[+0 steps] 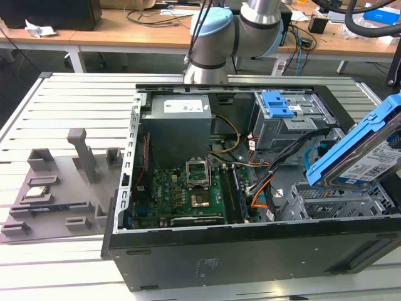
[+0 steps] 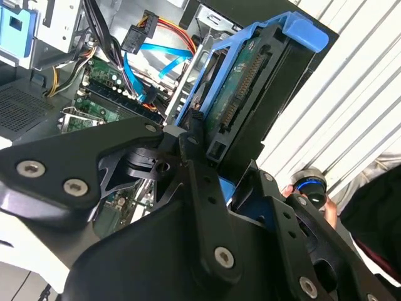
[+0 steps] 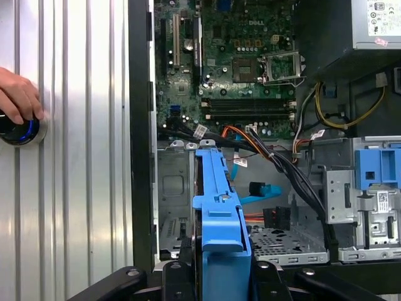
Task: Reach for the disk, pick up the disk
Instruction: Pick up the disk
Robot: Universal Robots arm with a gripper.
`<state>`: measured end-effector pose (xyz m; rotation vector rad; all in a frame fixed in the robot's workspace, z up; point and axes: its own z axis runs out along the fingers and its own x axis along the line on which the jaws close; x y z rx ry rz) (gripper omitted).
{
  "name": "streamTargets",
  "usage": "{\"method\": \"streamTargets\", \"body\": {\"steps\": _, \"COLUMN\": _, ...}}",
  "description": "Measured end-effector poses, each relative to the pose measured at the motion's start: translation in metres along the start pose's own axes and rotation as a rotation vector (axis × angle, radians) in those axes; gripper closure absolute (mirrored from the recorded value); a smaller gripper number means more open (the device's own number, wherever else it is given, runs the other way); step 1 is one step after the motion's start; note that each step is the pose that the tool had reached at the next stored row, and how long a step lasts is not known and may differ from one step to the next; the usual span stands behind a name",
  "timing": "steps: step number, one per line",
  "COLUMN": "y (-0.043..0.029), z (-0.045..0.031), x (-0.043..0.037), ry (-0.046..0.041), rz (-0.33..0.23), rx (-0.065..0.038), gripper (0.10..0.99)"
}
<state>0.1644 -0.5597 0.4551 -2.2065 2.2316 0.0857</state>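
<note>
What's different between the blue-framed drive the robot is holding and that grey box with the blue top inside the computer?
The disk is lifted clear of the computer case and tilted, gripped by the end effector; the drive cage sits fixed inside the case. The disk is a flat slab with a blue bracket along its edges; the drive cage is a boxier grey metal frame with blue only on top. Both pair silver-grey metal with blue plastic.

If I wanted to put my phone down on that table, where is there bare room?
The slatted metal table is bare beside the open black computer case, behind and in front of the grey moulded fixtures. Inside the case it is crowded, and the gripper holds the blue-framed silver disk there.
</note>
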Motion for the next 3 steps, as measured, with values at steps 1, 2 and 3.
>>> {"method": "streamTargets", "body": {"steps": 1, "y": 0.0, "z": 0.0, "x": 0.0, "ry": 0.0, "rz": 0.0, "rx": 0.0, "gripper": 0.718}}
{"method": "streamTargets", "body": {"steps": 2, "y": 0.0, "z": 0.0001, "x": 0.0, "ry": 0.0, "rz": 0.0, "rx": 0.0, "gripper": 0.718}}
{"method": "streamTargets", "body": {"steps": 3, "y": 0.0, "z": 0.0001, "x": 0.0, "ry": 0.0, "rz": 0.0, "rx": 0.0, "gripper": 0.718}}
